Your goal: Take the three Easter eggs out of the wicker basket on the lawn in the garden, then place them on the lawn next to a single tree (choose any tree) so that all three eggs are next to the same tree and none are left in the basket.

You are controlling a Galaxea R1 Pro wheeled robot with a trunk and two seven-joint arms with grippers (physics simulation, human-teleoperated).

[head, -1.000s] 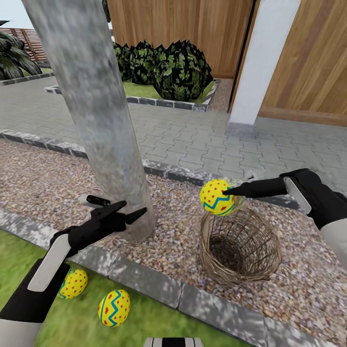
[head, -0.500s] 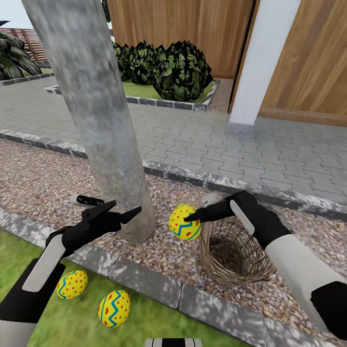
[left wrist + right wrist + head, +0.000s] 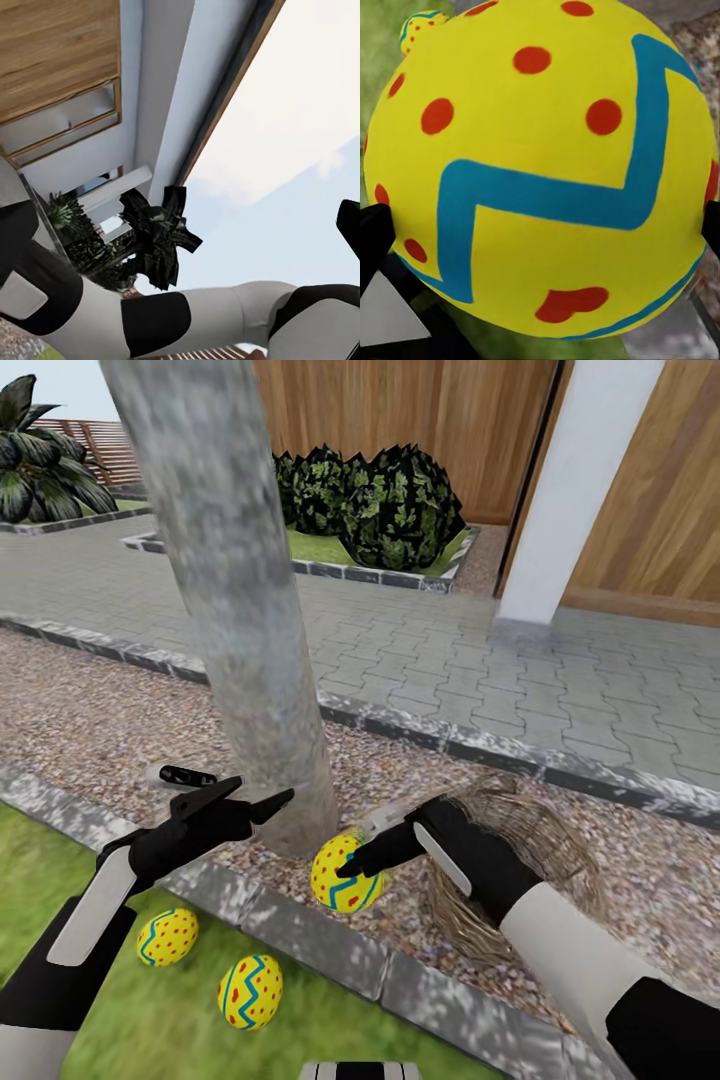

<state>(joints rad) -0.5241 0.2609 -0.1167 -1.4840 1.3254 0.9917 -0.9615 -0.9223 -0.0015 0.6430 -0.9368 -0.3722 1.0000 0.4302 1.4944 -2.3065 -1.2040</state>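
My right gripper [image 3: 352, 865] is shut on a yellow Easter egg [image 3: 344, 874], held over the gravel just right of the tree [image 3: 240, 590] base; the same egg [image 3: 540, 165] looms large in the right wrist view. Two more Easter eggs [image 3: 167, 937] [image 3: 249, 991] lie on the lawn [image 3: 130, 1010] in front of the tree. The wicker basket [image 3: 545, 840] sits on the gravel behind my right arm, partly hidden, its inside not visible. My left gripper [image 3: 250, 800] hovers open and empty at the left of the trunk.
A grey stone kerb [image 3: 330, 950] separates the lawn from the pebble gravel strip [image 3: 90, 720]. Beyond lie grey paving [image 3: 450, 650], dark shrubs [image 3: 380, 505], a wooden fence [image 3: 420, 420] and a white post [image 3: 570, 490].
My right gripper has carried the egg from above the basket leftward and down to the tree base. The head view has shifted slightly. The left arm holds still.
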